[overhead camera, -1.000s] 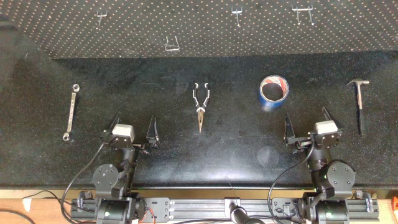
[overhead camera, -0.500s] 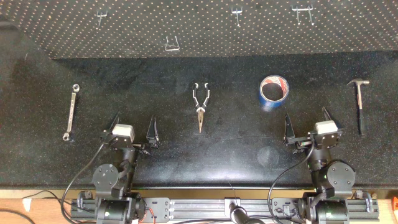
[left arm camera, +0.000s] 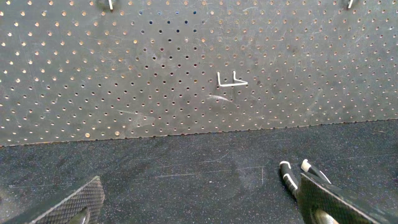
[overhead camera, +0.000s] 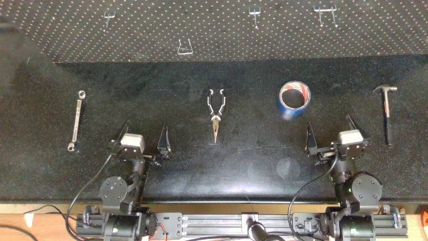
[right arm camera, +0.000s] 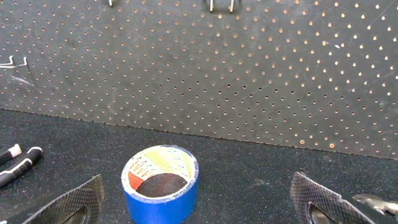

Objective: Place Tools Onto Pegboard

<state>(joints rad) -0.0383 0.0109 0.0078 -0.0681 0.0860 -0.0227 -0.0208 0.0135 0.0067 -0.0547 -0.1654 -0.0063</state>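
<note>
nothing has moved over the last second: both arms sit parked at the near edge of the counter (overhead camera: pixel 254 161), so by the look of it the task has not begun and every tool is yet to be hung. the left pincer (overhead camera: pixel 144 137) is wide open, holding and touching nothing; the right pincer (overhead camera: pixel 330 134) is just the same. on the counter the wrench (overhead camera: pixel 77 120) lies at the left end, the pliers (overhead camera: pixel 215 114) in the middle, the tape roll (overhead camera: pixel 294 98) just beyond the right pincer, the hammer (overhead camera: pixel 386 110) at the right end. the pegboard (overhead camera: pixel 221 27) stands along the far side, its hooks (overhead camera: pixel 185 47) bare.
</note>
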